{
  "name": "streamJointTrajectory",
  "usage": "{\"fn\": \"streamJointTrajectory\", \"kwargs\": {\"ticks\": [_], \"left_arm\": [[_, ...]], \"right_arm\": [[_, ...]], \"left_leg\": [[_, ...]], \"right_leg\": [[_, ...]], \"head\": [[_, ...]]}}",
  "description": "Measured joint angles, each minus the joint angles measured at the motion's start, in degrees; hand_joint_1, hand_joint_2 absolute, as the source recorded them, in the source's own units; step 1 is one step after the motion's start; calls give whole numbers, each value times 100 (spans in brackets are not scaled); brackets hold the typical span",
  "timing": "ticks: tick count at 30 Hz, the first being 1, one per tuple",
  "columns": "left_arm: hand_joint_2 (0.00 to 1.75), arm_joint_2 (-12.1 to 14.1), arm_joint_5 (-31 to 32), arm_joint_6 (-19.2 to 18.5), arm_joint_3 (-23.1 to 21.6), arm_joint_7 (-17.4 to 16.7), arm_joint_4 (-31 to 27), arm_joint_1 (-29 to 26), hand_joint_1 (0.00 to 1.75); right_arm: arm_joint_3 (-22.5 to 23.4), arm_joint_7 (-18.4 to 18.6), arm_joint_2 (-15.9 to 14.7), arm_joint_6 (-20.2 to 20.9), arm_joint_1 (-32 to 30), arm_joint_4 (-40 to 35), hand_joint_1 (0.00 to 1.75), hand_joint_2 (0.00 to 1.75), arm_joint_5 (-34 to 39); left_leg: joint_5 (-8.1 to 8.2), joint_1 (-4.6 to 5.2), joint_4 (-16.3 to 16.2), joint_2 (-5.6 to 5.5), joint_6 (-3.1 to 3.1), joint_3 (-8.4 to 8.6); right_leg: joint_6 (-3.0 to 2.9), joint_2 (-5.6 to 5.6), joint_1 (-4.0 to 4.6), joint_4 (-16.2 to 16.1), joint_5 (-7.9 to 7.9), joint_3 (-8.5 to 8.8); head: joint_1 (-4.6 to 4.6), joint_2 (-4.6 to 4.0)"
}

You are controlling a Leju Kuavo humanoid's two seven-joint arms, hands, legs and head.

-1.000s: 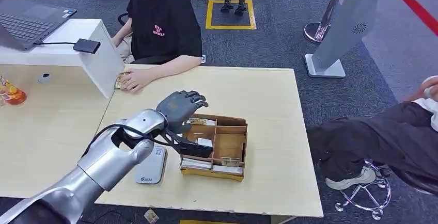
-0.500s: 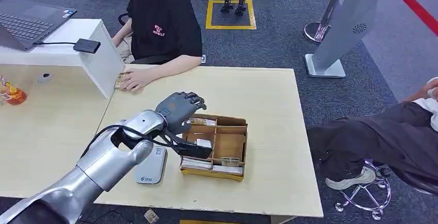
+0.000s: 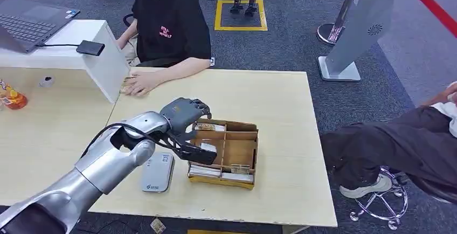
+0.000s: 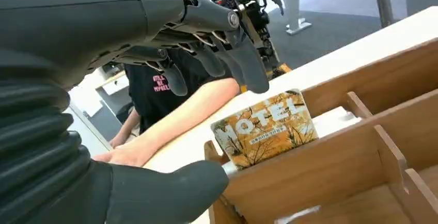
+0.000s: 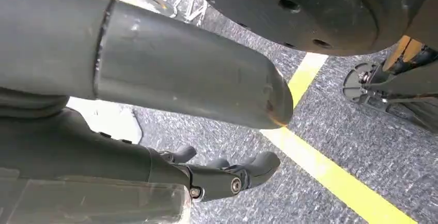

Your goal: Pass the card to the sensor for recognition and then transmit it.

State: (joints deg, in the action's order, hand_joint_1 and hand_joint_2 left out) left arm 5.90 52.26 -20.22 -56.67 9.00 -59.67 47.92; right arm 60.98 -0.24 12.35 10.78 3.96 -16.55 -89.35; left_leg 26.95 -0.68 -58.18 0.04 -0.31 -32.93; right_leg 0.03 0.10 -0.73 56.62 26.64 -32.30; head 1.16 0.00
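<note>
1. One pale wooden table [image 3: 280,99] carries the work, with a person in a black shirt [image 3: 171,23] seated at its far side, a hand resting on the tabletop.
2. Reaching in from the near left, the silver left arm [image 3: 108,164] stretches across the table toward the box.
3. Near the table's front edge stands a brown divided box [image 3: 237,150] with several compartments, some holding cards.
4. Just left of the box lies the flat grey sensor [image 3: 157,172], partly under the arm.
5. Above the box's far-left compartment hovers the left hand [image 3: 186,116]; its fingers [image 4: 243,61] are spread apart and hold nothing (thumb below, fingers above the card).
6. Standing upright in that compartment is the card [image 4: 264,128], orange and printed "HOTEL", leaning on the divider; the fingertips are close over its top edge but not touching.
7. Hanging over grey carpet with a yellow line, the right hand [image 5: 227,175] has loosely curled fingers with nothing in them.
</note>
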Motion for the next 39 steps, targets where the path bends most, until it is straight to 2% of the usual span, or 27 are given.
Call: {"fn": "streamJointTrajectory", "kwargs": {"ticks": [4,13,39], "left_arm": [[175,50,-204,-20,-75,7,0,87,63],[175,125,-387,11,-210,7,0,134,59],[175,20,-241,319,-387,-194,-111,-50,65]], "right_arm": [[0,-2,-4,0,0,2,0,0,-7],[0,-2,-9,2,0,15,0,0,-2],[0,24,-9,-4,2,17,0,0,30]], "left_leg": [[0,0,0,0,0,0],[0,0,0,0,0,0],[0,0,0,0,0,0]], "right_leg": [[0,0,0,0,0,0],[0,0,0,0,0,0],[0,0,0,0,0,0]], "head": [[0,0],[0,0],[0,0]]}}
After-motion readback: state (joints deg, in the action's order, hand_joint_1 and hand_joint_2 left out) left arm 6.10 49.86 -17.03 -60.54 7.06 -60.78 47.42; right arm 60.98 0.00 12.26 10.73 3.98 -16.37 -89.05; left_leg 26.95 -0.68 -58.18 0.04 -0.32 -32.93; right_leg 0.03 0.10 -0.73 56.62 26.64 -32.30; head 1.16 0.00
